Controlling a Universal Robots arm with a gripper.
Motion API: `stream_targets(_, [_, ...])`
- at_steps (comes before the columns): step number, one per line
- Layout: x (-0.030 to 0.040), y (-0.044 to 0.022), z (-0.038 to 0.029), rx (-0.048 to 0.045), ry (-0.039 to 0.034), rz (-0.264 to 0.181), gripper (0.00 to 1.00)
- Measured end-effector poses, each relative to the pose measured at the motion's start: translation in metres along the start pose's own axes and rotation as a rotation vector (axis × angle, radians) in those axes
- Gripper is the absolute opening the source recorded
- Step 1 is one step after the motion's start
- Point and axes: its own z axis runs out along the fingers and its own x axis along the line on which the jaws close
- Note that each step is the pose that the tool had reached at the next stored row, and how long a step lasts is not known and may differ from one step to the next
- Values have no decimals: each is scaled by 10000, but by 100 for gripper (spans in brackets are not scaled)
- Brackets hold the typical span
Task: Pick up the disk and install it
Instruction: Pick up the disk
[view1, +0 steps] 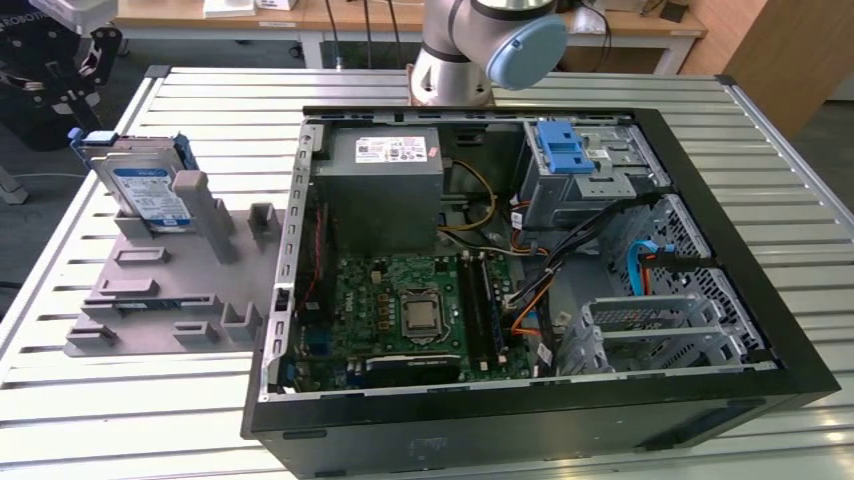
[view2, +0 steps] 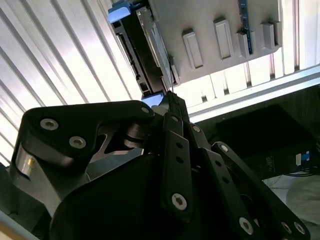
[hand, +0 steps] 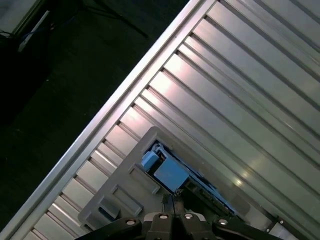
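The disk (view1: 143, 188) stands on edge, leaning slightly, in a slot of the grey holder (view1: 160, 292) that lies on the slatted metal table (view1: 80, 420), at the exterior view's left of the open computer case (view1: 747, 400) and outside it. Its blue carrier frames the silver body and the white-and-blue label faces the camera. In the first wrist view the gripper (hand: 172, 202) hangs near the disk's blue-framed upper edge, its two fingertips pressed together with nothing between them, so it grips nothing. The second wrist view shows the same closed tips pointing at the carrier's end, close to it; whether they touch it cannot be told. Inside the case, the grey drive cage (view1: 601, 175) with its blue latch sits well apart from the disk
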Motion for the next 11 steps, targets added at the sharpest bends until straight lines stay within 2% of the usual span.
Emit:
stream_targets(4, [0,0,0,2,4,-273,11])
stream_targets(11, [0,0,2,8,16,-1237,11])
